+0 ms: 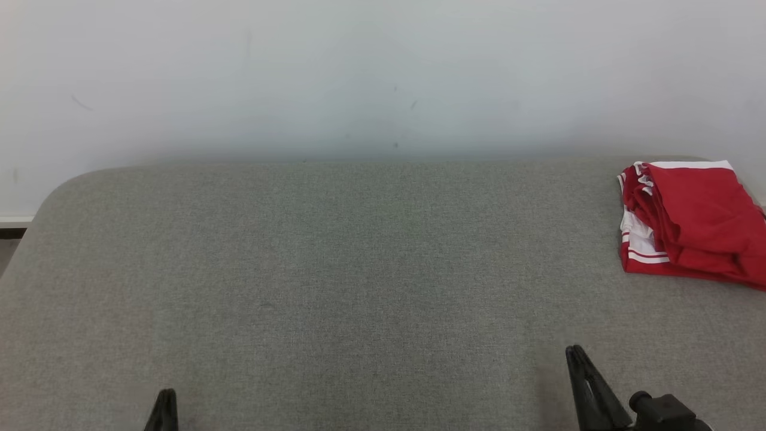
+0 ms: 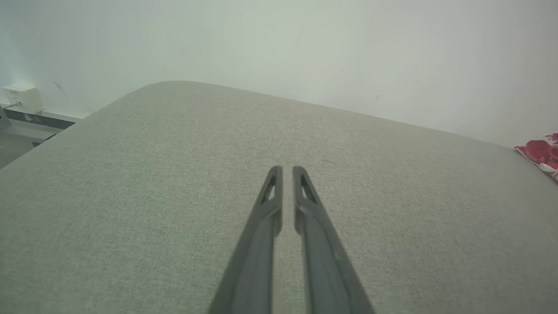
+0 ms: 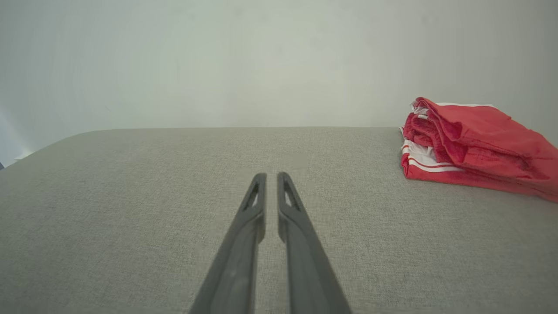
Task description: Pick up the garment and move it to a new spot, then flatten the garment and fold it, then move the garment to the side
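Head view had my left hand (image 1: 167, 398) and right hand (image 1: 575, 354) nearest, low over the grey surface (image 1: 359, 269), each with its fingers pressed almost together on nothing. Farther off, well apart from both, the red-and-white garment (image 1: 688, 221) lay folded at the surface's far right edge, close by the pale wall (image 1: 359, 78).

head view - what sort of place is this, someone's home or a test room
Likely a plain indoor test room, though I can't be sure: a grey fabric-covered surface set against a bare pale wall, with a loosely folded red and white garment lying at its far right.
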